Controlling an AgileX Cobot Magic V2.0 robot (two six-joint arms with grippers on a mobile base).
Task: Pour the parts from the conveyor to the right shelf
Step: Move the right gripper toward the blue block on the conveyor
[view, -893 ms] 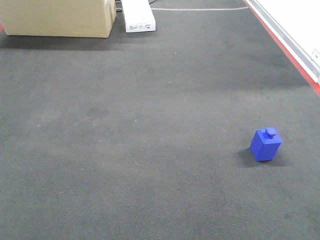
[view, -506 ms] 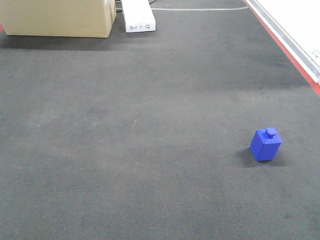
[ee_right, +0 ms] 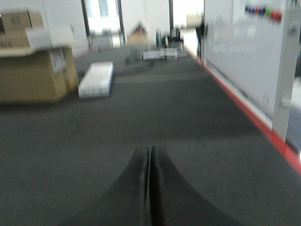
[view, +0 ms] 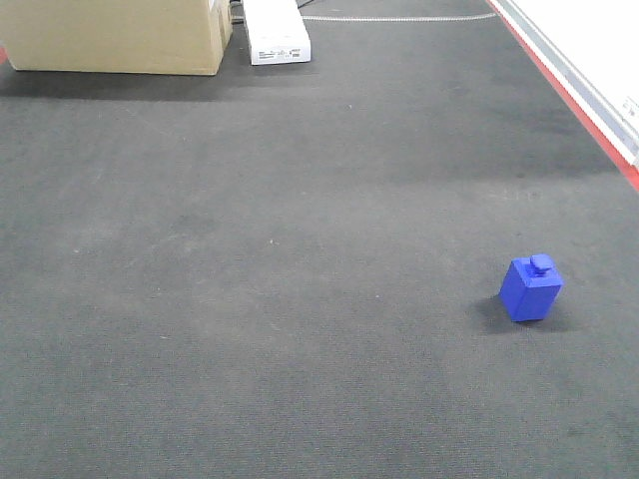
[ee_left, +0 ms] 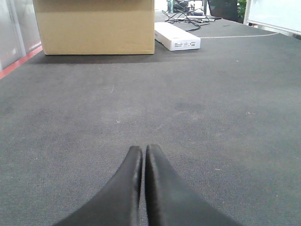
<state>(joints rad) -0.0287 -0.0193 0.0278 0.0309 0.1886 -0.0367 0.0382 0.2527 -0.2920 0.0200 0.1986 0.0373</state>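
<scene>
One small blue block point(view: 531, 287) is seen in the front view. It stands upright on the dark-grey conveyor belt point(view: 300, 259), with its single round stud on top. It is placed in the right part of the belt, toward the near end, and a short shadow is thrown on its left side. It is turned a little, so that one corner is directed to the camera. It is touched by nothing.

The red edge rail point(view: 574, 105) of the belt runs along the right side, well apart from the block. A white panel point(view: 599, 40) is seen just beyond this rail. At the far end of the belt, on the left, a large cardboard box point(view: 115, 40) is standing. A flat white box point(view: 277, 38) is lying just beside it, on its right.

In the left wrist view, the fingers of the left arm point(ee_left: 124, 193) are pressed together, tip against tip, and nothing is held between them. They are well above the bare belt and are pointed toward the cardboard box and the white box at the far end. Some dark cables point(ee_left: 188, 14) are seen behind the white box.

The right wrist view is blurred. The fingers of the right arm point(ee_right: 134, 188) are closed in the same way, with only a thin line between them, and nothing is gripped. They are pointed along the belt, with the red rail on their right.
</scene>
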